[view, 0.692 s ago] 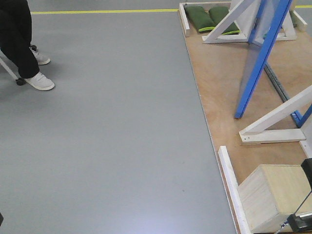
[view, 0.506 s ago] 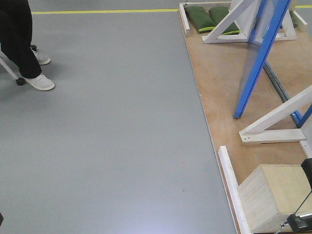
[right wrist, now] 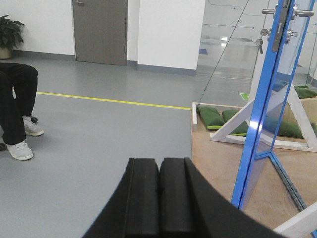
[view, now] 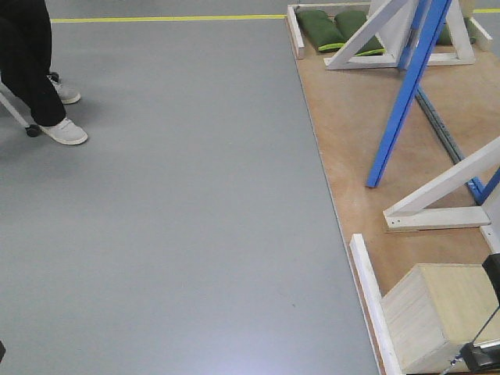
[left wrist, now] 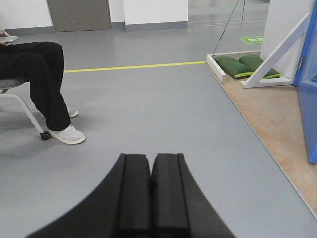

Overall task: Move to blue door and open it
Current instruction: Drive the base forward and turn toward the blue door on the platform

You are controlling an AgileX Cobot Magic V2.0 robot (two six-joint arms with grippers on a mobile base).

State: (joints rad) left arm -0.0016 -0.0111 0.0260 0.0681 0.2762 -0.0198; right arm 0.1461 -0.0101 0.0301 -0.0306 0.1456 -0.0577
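The blue door [view: 400,98] stands on the wooden platform at the right of the front view, seen almost edge-on. In the right wrist view the blue door [right wrist: 261,106] rises to the right, with its silver lever handle [right wrist: 293,12] at the top. A strip of the blue door [left wrist: 309,94] shows at the right edge of the left wrist view. My left gripper [left wrist: 151,163] is shut and empty, low over the grey floor. My right gripper [right wrist: 159,168] is also shut and empty, left of the door and apart from it.
A seated person's black-trousered legs and white shoes [view: 64,130] are at the far left. White wooden braces [view: 441,195], green sandbags [view: 336,30] and a pale wooden box [view: 441,312] sit on the raised plywood platform [view: 351,141]. A yellow floor line [view: 164,18] runs across the back.
In the front view the door's lower end has swung left and its face has narrowed to nearly an edge. The platform, box and braces have stayed put.
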